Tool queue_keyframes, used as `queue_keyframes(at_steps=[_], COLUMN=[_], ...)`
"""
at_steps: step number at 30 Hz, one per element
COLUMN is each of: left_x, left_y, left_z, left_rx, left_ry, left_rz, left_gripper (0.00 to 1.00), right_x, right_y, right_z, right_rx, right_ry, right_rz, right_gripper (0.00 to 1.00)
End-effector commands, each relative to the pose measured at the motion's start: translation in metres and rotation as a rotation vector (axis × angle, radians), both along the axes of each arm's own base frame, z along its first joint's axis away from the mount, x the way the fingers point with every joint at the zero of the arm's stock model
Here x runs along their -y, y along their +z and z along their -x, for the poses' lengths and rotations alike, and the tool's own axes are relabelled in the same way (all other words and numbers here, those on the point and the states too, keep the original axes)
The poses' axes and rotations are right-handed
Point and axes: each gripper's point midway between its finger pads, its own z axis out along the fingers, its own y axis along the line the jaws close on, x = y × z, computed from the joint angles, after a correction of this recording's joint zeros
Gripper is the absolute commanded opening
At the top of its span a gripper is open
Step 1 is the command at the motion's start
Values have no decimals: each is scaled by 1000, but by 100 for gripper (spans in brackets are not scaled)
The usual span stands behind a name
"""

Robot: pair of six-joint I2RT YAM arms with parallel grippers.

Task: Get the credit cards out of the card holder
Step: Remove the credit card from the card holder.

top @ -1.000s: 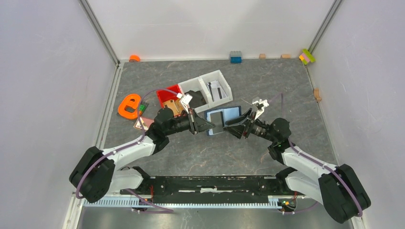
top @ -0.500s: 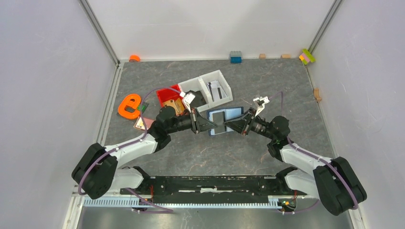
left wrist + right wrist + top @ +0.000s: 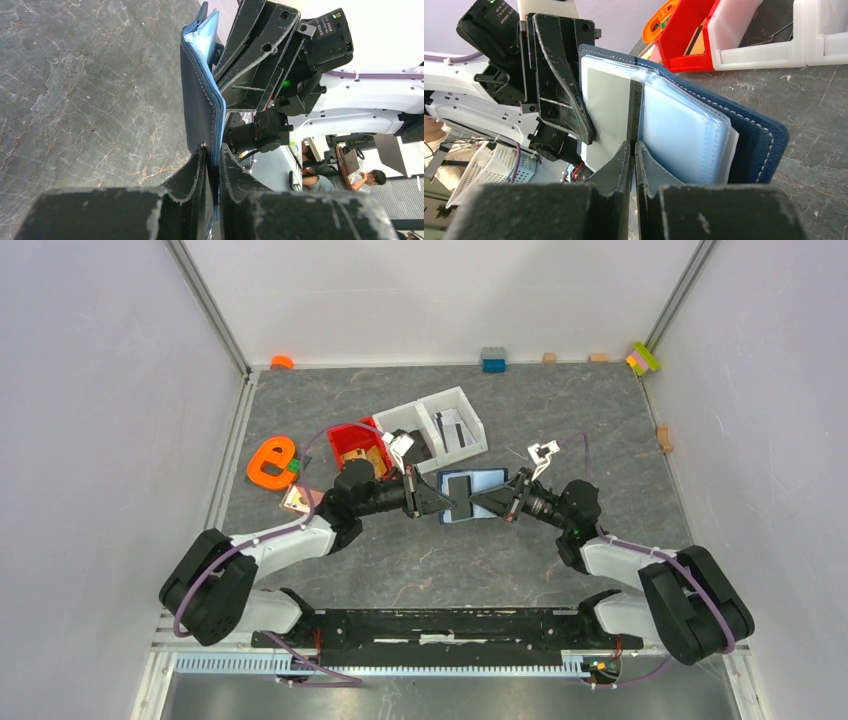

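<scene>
Clamped with left gripper [image 3: 212, 150] on one cover edge of small navy-blue folding leather card holder [image 3: 197, 100], open, just on near side of white two-compartment plastic bin [image 3: 440, 425]. Pinched with right gripper [image 3: 632, 145] on thin grey rectangular card [image 3: 635, 110] among pale blue sleeves [image 3: 674, 135], with dark stripe along its edge.

Table [image 3: 560, 420]: dark grey marbled top, matte. Boxed in left, back and right by plain pale lavender-white walls [image 3: 100, 390]. Metal posts [image 3: 205, 305] in both back corners. Black rail [image 3: 450, 625] along the near edge, with a white slotted strip [image 3: 400, 664] just below it. Light is even and diffuse, shadows soft. Left wrist view looks out to an office: person [image 3: 367, 181] seated at a laptop [image 3: 351, 161]. Right wrist view: white mesh basket [image 3: 489, 167] outside.
</scene>
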Motion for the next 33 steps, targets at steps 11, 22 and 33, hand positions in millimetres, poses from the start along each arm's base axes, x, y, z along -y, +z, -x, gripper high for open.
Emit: queue_keyframes(at_steps=[11, 22, 33], left_x=[15, 13, 10], left_y=[41, 47, 61], left_z=[14, 16, 23], left_rx=[65, 81, 106], left_ry=[-108, -103, -126], left_rz=[127, 151, 213], left_gripper=[23, 13, 6], right_x=[-10, -8, -7], right_y=[17, 14, 30], right_z=[16, 12, 23], right_rx=[21, 22, 38], right_ry=[111, 86, 131], right_rz=[-49, -27, -101], right_gripper=[10, 37, 39])
